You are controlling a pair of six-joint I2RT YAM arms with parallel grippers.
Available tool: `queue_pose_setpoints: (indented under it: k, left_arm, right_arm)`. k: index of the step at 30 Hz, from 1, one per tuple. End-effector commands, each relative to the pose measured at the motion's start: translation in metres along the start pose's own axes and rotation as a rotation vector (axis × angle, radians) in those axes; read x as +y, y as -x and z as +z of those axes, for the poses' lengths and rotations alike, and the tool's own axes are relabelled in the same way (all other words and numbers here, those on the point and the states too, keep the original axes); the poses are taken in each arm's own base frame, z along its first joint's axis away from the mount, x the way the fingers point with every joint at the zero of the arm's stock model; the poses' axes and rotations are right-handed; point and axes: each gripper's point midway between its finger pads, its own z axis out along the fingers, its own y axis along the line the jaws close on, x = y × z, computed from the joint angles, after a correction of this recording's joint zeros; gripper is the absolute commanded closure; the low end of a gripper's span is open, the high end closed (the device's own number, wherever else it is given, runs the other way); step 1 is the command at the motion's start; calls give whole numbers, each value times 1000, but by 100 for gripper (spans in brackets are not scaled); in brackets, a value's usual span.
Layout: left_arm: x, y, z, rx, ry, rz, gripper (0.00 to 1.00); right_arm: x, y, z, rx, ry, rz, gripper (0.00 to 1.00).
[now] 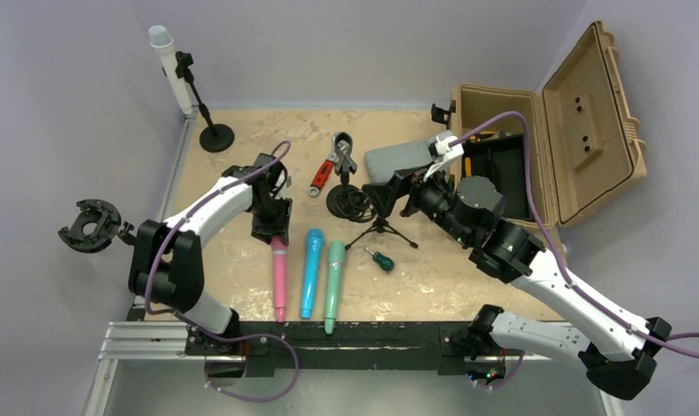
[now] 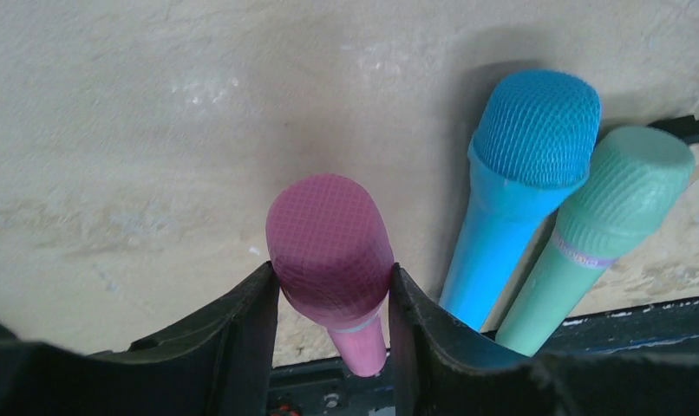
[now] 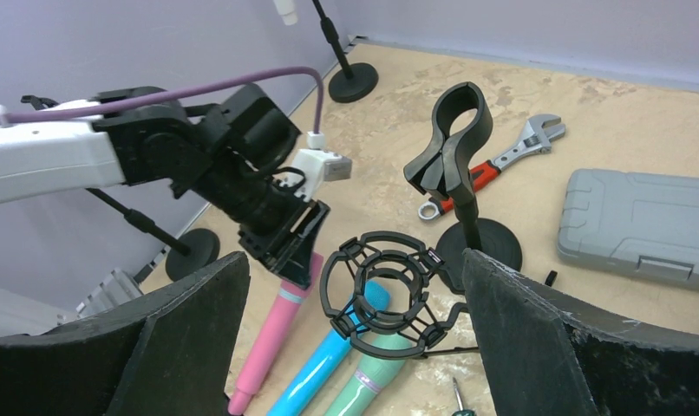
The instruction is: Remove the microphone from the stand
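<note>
A white microphone (image 1: 168, 65) stands clipped in a black stand (image 1: 216, 137) at the far left corner; its lower end shows in the right wrist view (image 3: 285, 10). Pink (image 1: 279, 282), blue (image 1: 311, 273) and green (image 1: 333, 286) microphones lie side by side on the table. My left gripper (image 1: 272, 227) is shut on the pink microphone's head (image 2: 329, 238), with both fingers touching it (image 2: 333, 270). My right gripper (image 3: 355, 260) is open and empty, above an empty shock mount (image 3: 382, 290) on a small tripod (image 1: 381, 227).
An empty clip stand (image 1: 342, 173), a red-handled wrench (image 1: 327, 173) and a grey case (image 1: 402, 158) sit mid-table. An open tan case (image 1: 545, 156) stands at the right. A small screwdriver (image 1: 381, 258) lies near the tripod. Another shock mount (image 1: 90, 225) sits off the table's left edge.
</note>
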Motion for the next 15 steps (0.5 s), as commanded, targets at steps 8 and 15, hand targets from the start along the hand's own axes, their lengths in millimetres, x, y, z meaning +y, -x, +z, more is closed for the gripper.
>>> queue_pose_setpoints:
  k: [8,15]
  left_arm:
    - [-7,21,15,-25,12,-84,63]
    - [-3,24,-25,-102,35,-69,33]
  right_arm:
    - [-3,15,-13,-72,-12,39,9]
    - [-1,16,-11,-69,-4,34,9]
